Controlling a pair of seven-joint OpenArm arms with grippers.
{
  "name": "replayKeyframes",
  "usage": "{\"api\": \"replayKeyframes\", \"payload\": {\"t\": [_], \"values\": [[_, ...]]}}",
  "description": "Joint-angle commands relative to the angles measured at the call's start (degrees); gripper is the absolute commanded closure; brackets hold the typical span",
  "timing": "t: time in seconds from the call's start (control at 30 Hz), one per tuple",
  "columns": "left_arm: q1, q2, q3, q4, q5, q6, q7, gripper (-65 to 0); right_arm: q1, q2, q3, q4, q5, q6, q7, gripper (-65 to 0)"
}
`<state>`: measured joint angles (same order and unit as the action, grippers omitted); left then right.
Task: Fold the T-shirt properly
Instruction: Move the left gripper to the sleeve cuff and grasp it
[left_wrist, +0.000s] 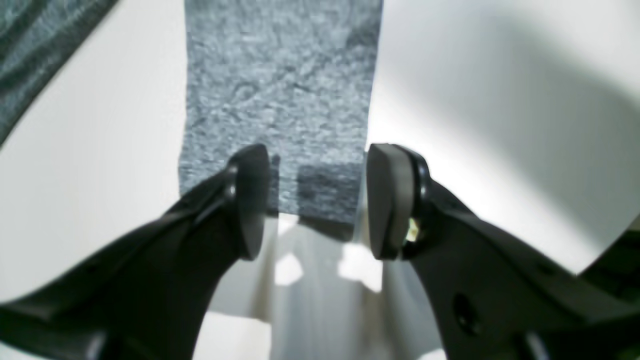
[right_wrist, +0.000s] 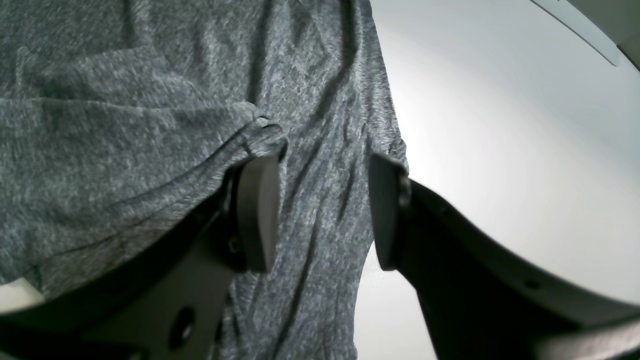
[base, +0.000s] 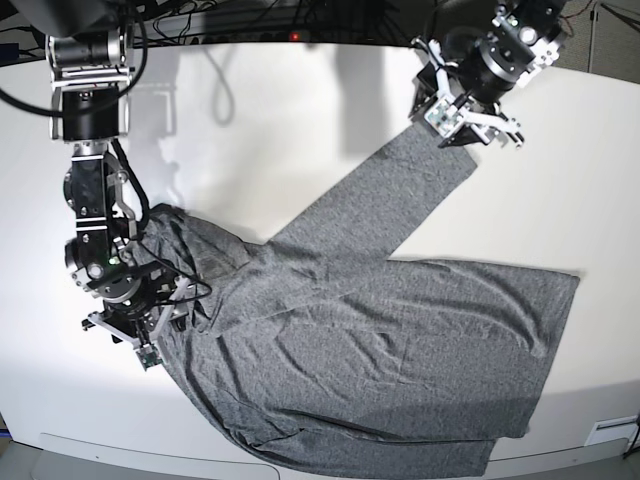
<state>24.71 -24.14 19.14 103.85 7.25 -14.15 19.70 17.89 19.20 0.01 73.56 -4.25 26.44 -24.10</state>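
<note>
left hand (left_wrist: 315, 200) released above t-shirt (base: 380, 330) cuff; right hand (right_wrist: 322, 210) released, fabric between.

Grey T-shirt (base: 380, 330) — spread flat, wrinkled, sleeve outstretched

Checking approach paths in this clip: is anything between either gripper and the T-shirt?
Nothing visible. The left gripper stands open right at the end of the outstretched sleeve, bare table around it. The right gripper is open directly over bunched fabric of the T-shirt.
</note>
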Motion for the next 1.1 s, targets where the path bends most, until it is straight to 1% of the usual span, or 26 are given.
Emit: {"api": "replayKeyframes", "payload": {"t": [0.0, 0.1, 0.17, 0.3, 0.43, 0.57, 0.6, 0.63, 0.67, 0.73, 0.77, 0.9, 1.07], "values": [[-0.11, -0.48, -0.22, 0.72, -0.22, 0.17, -0.96, -30.2, 1.6, 0.63, 0.35, 1.01, 0.44, -0.24, 1.27, -29.1], [-0.11, -0.48, -0.22, 0.72, -0.22, 0.17, -0.96, -22.1, 1.6, 0.63, 0.35, 1.01, 0.46, -0.26, 1.18, -29.1], [-0.07, -0.48, -0.22, 0.68, -0.24, 0.17, -0.94, -20.4, 1.6, 0.63, 0.35, 1.01, 0.44, -0.26, 1.09, -29.1], [0.22, -0.48, -0.22, 0.68, -0.24, 0.17, -0.92, -21.3, 1.57, 0.63, 0.35, 1.01, 0.44, -0.26, 0.98, -29.1], [0.02, -0.46, -0.22, -0.35, -0.22, 0.17, -1.73, -27.8, 1.57, 0.61, 0.35, 1.01, 0.46, -0.26, 0.92, -29.1], [-0.33, -0.46, -0.22, -4.26, 0.24, 0.17, -4.42, -27.9, 1.57, 0.63, 0.35, 1.01, 1.33, -0.24, 0.83, -29.1], [-0.44, -0.46, -0.22, -5.2, 0.76, 0.17, -4.7, -26.6, 1.57, 0.63, 0.35, 1.01, 1.95, -0.24, 0.57, -29.1], [-0.52, -0.46, -0.22, -6.03, 1.68, 0.17, -4.76, -23.0, 1.6, 0.57, 0.35, 1.01, 1.95, -0.24, 0.5, -29.1], [-0.61, -0.46, -0.24, -6.58, 2.51, 0.2, -4.68, -17.0, 1.6, 0.46, 0.35, 1.01, 1.9, -0.24, 0.48, -29.1], [-0.79, -0.48, -0.24, -6.69, 3.26, 0.2, -3.8, -2.7, 1.53, 0.46, 0.35, 1.01, 1.92, -0.26, 0.37, -29.1], [-0.94, -0.46, -0.24, -6.69, 3.26, 0.2, -3.69, 0.0, 1.46, 0.48, 0.35, 1.01, 1.92, -0.24, 0.24, -29.1], [-1.03, -0.46, -0.24, -6.67, 3.23, 0.39, -3.67, 0.0, 1.09, 0.48, 0.35, 1.01, 1.95, -0.24, -0.39, -29.1], [-1.05, -0.48, -0.24, -6.67, 3.23, 0.39, -2.29, 0.0, 0.98, 0.48, 0.35, 1.01, 1.99, -0.26, -0.79, -29.1]]}}
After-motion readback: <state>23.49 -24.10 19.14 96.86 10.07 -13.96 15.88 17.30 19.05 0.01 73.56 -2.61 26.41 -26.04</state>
